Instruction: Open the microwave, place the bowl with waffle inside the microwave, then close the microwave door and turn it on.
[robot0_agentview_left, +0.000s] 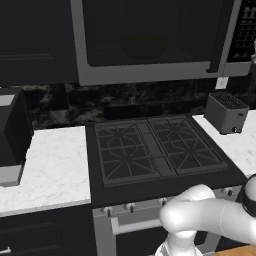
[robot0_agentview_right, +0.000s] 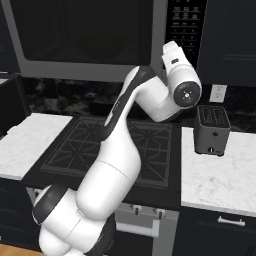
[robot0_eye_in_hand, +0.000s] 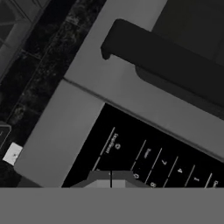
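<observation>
The microwave (robot0_agentview_left: 150, 40) is hanging above the stove (robot0_agentview_left: 155, 150), its grey frame spanning most of the upper wall, and the microwave door (robot0_agentview_left: 145, 35) is sitting shut against it, with a rounded dark shape showing dimly behind the glass that cannot be identified. The long dark handle (robot0_eye_in_hand: 166, 57) is running along the door edge next to the button panel (robot0_agentview_right: 186, 25). In the hand view the panel is appearing rolled sideways, with pale digits 0, 8, 7, 4 and 1 readable on the keys, while a small word beside a round symbol is too blurred to read. The white arm (robot0_agentview_right: 115, 150) is rising over the cooktop and reaching up to the panel, where the gripper (robot0_eye_in_hand: 111, 178) is sitting with its fingertips pressed together right at the lower keys, pinching nothing. On the marble counter (robot0_agentview_right: 220, 175) to the right the grey slotted toaster (robot0_agentview_right: 212, 130) is standing, below a white wall outlet (robot0_agentview_right: 218, 93). A black boxy appliance (robot0_agentview_left: 12, 130) is standing on the left counter.
</observation>
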